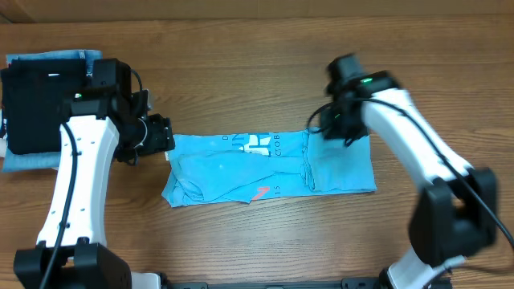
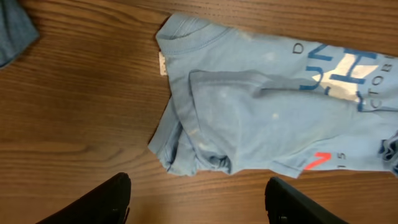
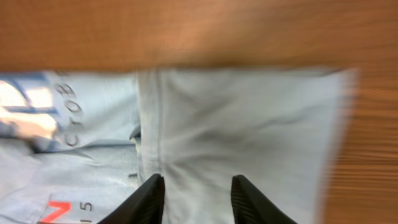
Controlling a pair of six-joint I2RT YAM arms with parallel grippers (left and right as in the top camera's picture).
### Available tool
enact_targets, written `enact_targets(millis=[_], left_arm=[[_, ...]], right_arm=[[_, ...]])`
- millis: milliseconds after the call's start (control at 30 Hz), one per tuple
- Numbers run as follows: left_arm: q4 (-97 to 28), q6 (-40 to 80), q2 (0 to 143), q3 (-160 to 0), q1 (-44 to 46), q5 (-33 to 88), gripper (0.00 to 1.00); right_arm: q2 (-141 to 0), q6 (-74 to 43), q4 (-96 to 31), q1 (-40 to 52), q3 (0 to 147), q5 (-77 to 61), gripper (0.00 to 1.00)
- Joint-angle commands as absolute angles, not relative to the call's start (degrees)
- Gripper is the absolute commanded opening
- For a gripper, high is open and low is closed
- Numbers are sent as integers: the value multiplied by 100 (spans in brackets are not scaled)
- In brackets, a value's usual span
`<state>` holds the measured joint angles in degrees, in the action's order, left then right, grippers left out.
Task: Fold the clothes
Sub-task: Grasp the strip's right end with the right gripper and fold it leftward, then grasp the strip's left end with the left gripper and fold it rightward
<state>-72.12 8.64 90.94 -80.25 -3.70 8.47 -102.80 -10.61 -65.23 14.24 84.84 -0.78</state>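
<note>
The clothes, a light sky-blue T-shirt (image 1: 265, 164) with white and coral lettering, lie in a long folded strip across the middle of the table. My left gripper (image 1: 165, 136) hovers just off the shirt's left end. In the left wrist view its fingers stand wide apart over bare wood, left gripper (image 2: 199, 183) open and holding nothing, with the collar end of the shirt (image 2: 261, 112) just ahead. My right gripper (image 1: 329, 124) is over the shirt's back right part. In the blurred right wrist view the right gripper (image 3: 198, 182) is open above the plain fabric (image 3: 249, 124), pinching nothing.
A folded black garment (image 1: 40, 104) lies on a folded denim-blue garment (image 1: 56, 58) at the back left, close behind my left arm. A corner of the denim-blue garment (image 2: 12, 31) shows in the left wrist view. Bare wood table (image 1: 241, 241) surrounds the shirt.
</note>
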Motion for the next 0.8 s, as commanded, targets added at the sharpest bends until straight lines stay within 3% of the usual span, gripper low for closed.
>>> enact_targets(millis=[0,367,600,700,767], left_arm=[[-7026,545,9345,-7627,-331,1081,73],[-5765,226,10392,-6724,-329,1505,75],[-5533,38,11148,-6711,-311,2126,71],[-5520,36,11378,-6711,-246,2182,61],[-5505,8,11461,-6711,-202,2298,45]], right_arm=[[-9682,-1066,-6681,1085,8742,167,43],[-9557,-961,-7107,687,8739,169,43],[-9557,-961,-7116,687,8739,169,43],[-9557,-961,-7155,687,8739,169,43],[-9557,-958,-7168,687,8739,169,42]])
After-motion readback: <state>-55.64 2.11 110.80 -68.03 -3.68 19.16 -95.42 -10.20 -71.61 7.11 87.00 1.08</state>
